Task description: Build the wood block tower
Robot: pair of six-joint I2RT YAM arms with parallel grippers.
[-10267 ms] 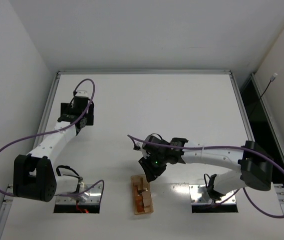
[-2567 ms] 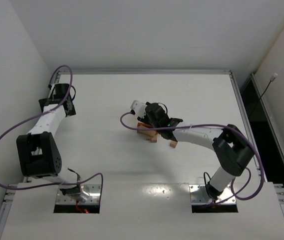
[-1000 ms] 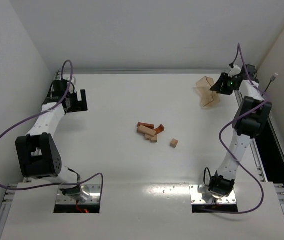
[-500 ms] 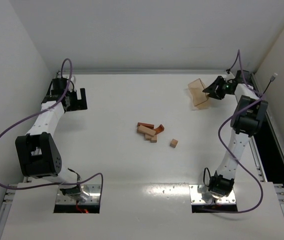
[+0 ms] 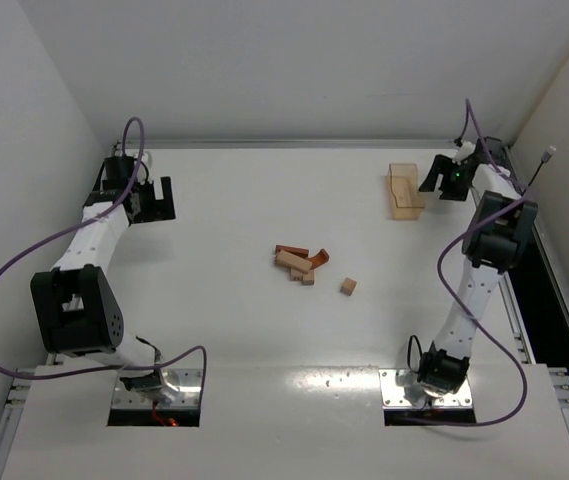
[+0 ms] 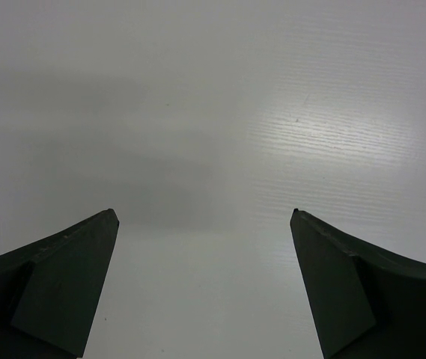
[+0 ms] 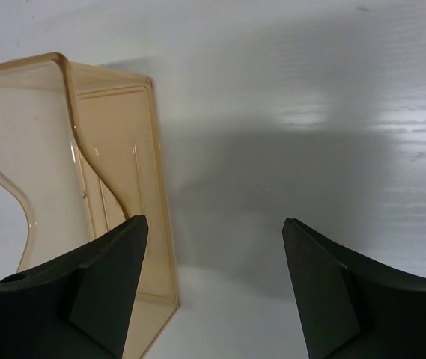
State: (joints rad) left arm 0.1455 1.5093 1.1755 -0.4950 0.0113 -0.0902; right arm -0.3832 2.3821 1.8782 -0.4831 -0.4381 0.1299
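The tray (image 5: 404, 190) is now laid down, released by the spread right fingers (image 7: 104, 292), the left fingers (image 6: 63, 292) are held wide and empty, and the tray is judged next to be gripped again.

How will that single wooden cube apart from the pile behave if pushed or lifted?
The lone cube has flat faces, so it should probably slide, not roll. It looks like solid wood, likely stiff and light for a pinch. It lies clear of the block pile, so a nudge probably disturbs nothing else.
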